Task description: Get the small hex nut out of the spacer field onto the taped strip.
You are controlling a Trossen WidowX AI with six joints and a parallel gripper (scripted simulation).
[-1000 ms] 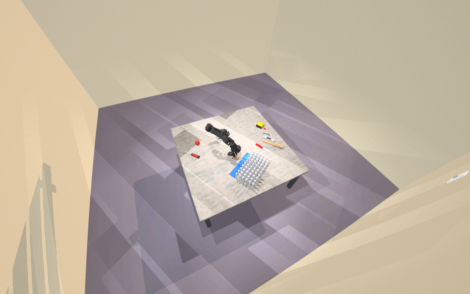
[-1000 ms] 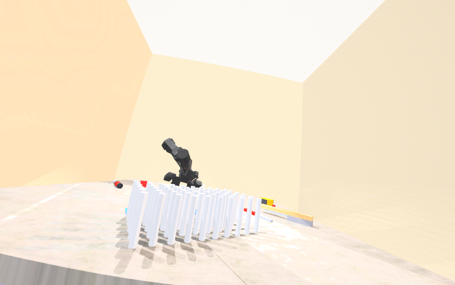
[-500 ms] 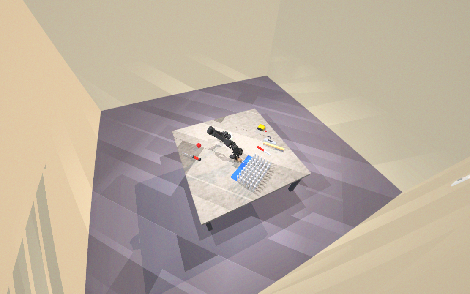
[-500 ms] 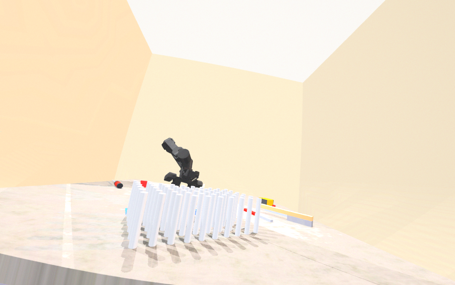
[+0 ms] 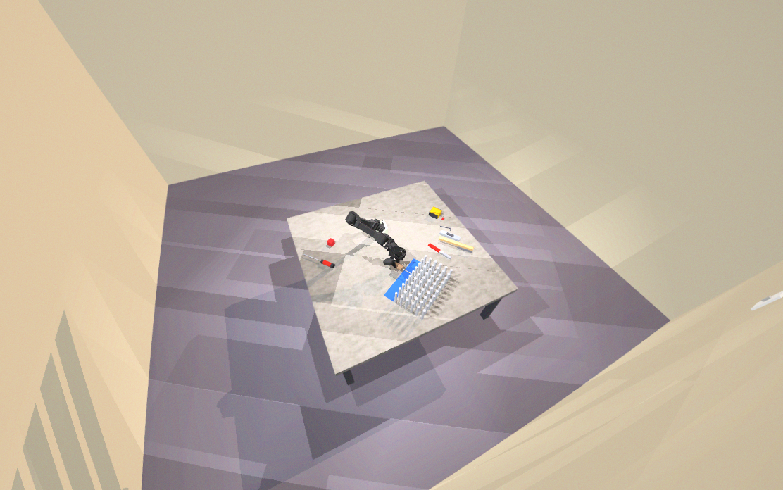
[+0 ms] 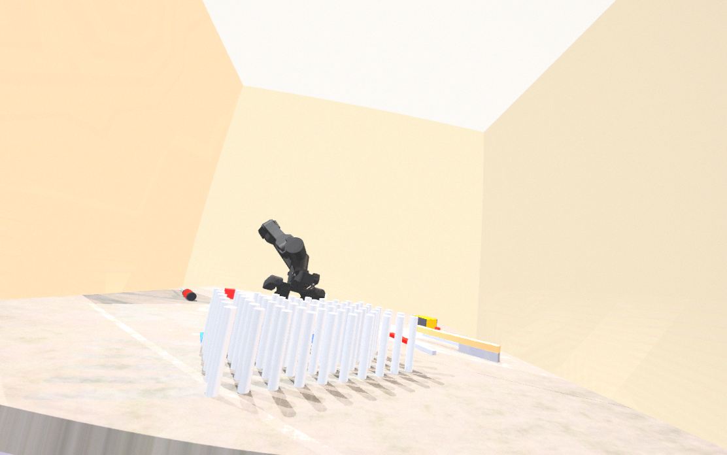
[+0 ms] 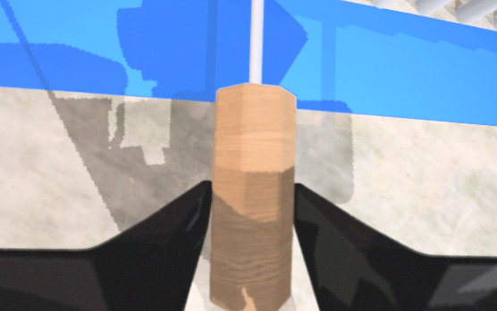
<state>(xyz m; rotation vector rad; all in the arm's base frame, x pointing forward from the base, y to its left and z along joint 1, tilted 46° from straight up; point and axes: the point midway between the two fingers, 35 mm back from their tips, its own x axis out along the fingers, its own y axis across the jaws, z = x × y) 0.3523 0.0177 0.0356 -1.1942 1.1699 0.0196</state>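
My gripper [image 5: 398,266] [image 7: 251,189] is shut on the wooden handle [image 7: 255,134] of a tool with a thin metal shaft [image 7: 256,45]. The handle is over the table just in front of the blue taped strip [image 5: 394,290] [image 7: 402,80]. The shaft points across the strip toward the standing spacers [image 5: 396,296] [image 6: 304,348] [image 7: 429,5]. The shaft's tip is outside the wrist view, and I cannot tell in the top and exterior views where it ends. The visible spacers stand upright in rows. The fingertips are hidden in the exterior view. I cannot make out the hex nut in any view.
A red-handled screwdriver [image 5: 327,263] [image 6: 188,294] and a red cube [image 5: 330,241] [image 6: 229,293] lie on one side. On the other lie a red-handled tool [image 5: 434,248] [image 6: 398,338], a yellow-orange stick [image 5: 455,244] [image 6: 466,340], a grey tool [image 5: 450,236] and a yellow-black block [image 5: 434,212] [image 6: 427,321].
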